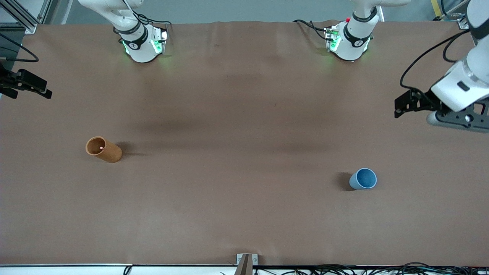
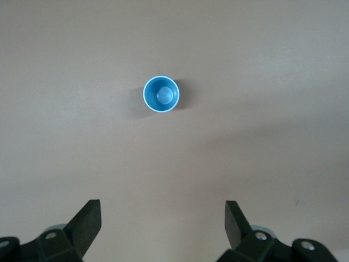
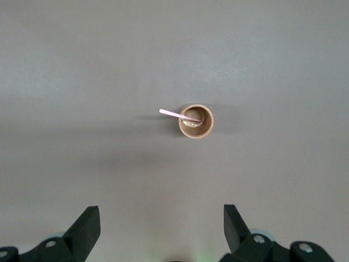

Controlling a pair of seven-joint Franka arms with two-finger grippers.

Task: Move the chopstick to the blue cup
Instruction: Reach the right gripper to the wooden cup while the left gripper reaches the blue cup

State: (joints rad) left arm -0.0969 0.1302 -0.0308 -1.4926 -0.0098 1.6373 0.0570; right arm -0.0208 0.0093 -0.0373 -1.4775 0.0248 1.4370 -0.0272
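The pink chopstick (image 3: 173,114) stands leaning in a taller orange-brown cup (image 3: 196,121), its top sticking out over the rim. In the front view only its tip (image 1: 101,147) shows in that cup (image 1: 103,149), toward the right arm's end of the table. The blue cup (image 1: 363,178) stands upright and empty toward the left arm's end (image 2: 161,94). My left gripper (image 2: 162,210) hangs open high over the table near the blue cup (image 1: 398,107). My right gripper (image 3: 162,214) hangs open high over the table's end by the orange-brown cup (image 1: 32,93). Neither holds anything.
A brown cloth covers the table (image 1: 237,160). The two arm bases (image 1: 142,44) (image 1: 349,40) stand along the edge farthest from the front camera. A small metal bracket (image 1: 246,262) sits at the nearest edge, with cables along it.
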